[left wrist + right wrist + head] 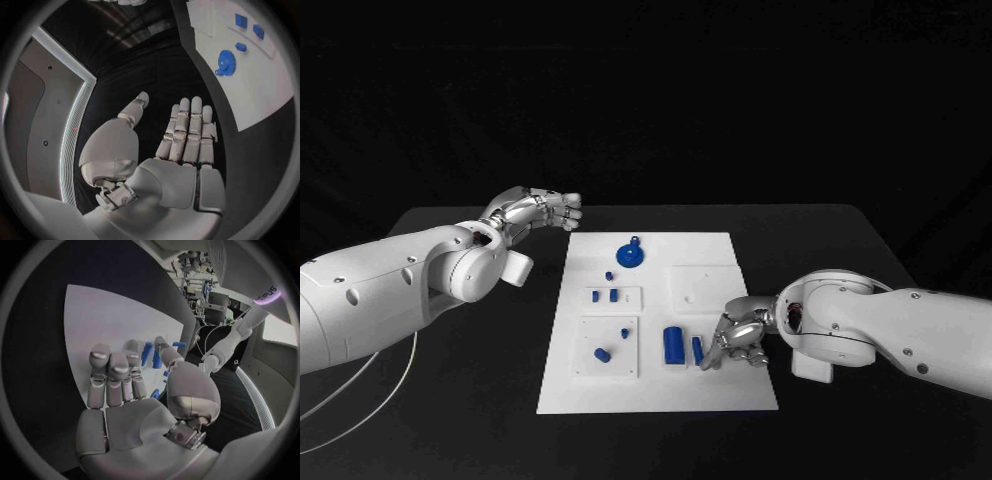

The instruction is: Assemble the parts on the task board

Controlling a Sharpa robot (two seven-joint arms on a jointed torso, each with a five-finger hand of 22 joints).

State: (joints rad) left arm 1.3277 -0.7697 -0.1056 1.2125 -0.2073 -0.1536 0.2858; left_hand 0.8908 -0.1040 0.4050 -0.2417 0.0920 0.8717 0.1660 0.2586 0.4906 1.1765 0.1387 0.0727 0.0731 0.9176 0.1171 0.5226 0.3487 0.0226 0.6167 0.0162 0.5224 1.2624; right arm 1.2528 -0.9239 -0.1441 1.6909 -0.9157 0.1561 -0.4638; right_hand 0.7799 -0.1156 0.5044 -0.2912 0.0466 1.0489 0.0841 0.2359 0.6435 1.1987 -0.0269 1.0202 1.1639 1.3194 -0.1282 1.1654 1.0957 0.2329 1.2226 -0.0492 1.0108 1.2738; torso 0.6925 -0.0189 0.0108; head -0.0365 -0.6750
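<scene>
Right hand (737, 340) near blue parts (674, 345), task board (718, 395)

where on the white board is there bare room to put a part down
Free: the task board's near strip, and its far right corner beyond the blue gear. Crowded: around the blue bar, where the right hand reaches.

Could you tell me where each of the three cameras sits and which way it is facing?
Head view: on the robot's head, looking down at the task board; both arms enter, left hand and right hand.
Left wrist view: behind the left hand, open above the black table, facing the board's corner.
Right wrist view: behind the right hand, facing the board.
Head and left wrist views share the blue gear.
</scene>
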